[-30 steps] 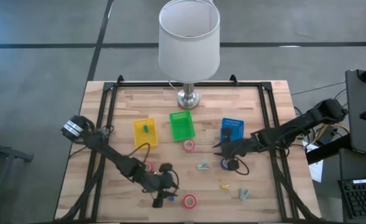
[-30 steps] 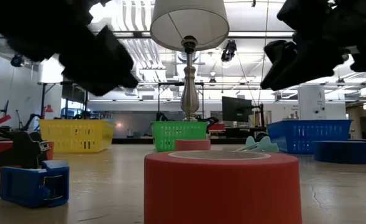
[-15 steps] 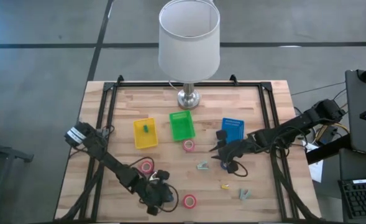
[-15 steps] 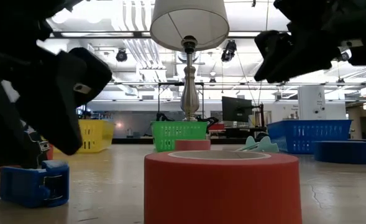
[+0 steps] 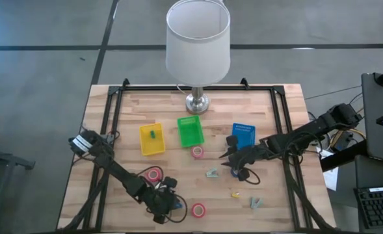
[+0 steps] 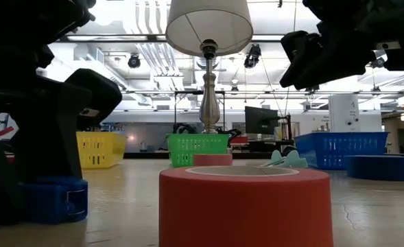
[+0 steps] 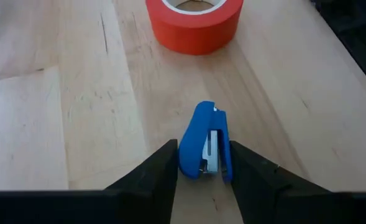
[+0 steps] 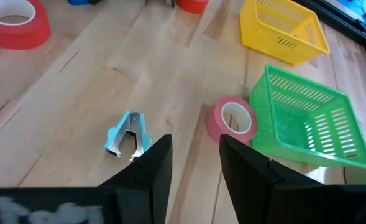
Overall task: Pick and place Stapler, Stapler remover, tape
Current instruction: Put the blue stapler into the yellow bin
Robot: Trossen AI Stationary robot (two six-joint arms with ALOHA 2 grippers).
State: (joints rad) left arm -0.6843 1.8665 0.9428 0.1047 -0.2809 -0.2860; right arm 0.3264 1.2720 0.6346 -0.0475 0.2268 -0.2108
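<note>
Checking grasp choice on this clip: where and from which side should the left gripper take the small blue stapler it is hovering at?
Take the blue stapler across its two long flat sides, coming down from above. It lies flat on the table, narrow and elongated, already lined up between the left gripper's open fingers, one finger on each side. The red tape roll sits apart beyond it, leaving room to close.
</note>
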